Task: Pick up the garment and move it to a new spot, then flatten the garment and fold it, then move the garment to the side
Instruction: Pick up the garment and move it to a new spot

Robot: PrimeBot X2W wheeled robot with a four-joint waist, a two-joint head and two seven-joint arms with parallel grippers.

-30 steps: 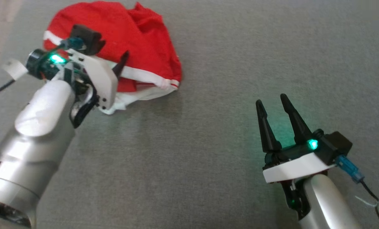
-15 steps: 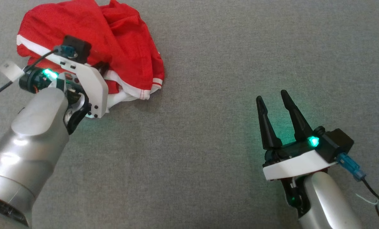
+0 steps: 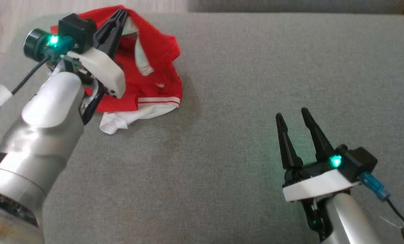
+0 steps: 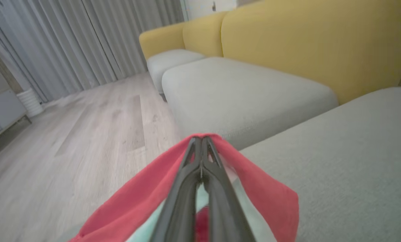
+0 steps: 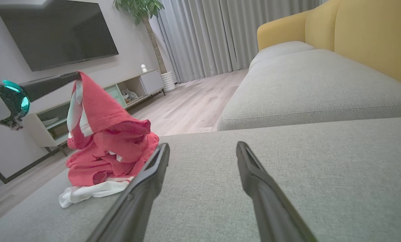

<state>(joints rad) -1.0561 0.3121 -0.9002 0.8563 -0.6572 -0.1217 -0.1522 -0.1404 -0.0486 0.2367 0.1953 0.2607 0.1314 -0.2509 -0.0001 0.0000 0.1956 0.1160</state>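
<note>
**One pinch made, everything else ahead**

My left gripper (image 3: 120,14) has its two fingers pressed together on a fold of the red garment (image 3: 154,81). In the left wrist view, red cloth spills out on both sides of the closed tips. I have it by a high fold, so the fabric rises into a peak under my tips. The bulk, with its white trim, lies crumpled on the grey seat cushion (image 3: 242,101) at its far left corner, close to the edge where the wooden floor (image 3: 5,20) begins.

I judge this grip serves the first step. The garment has to come off that cramped corner and go to the open middle of the cushion, where there is room to flatten it.

My right gripper (image 3: 291,115) hovers over the near right part of the cushion, fingers spread wide with nothing between them, well apart from the garment. I judge it is parked there to leave the path clear and to take a second edge later.

My own left wrist and forearm cover the garment's left side in the head view, so I cannot tell whether any cloth hangs over the cushion's edge. How many layers I have pinched is hidden between my fingers. Whether it is a shirt or shorts, I cannot make out from this heap.
</note>
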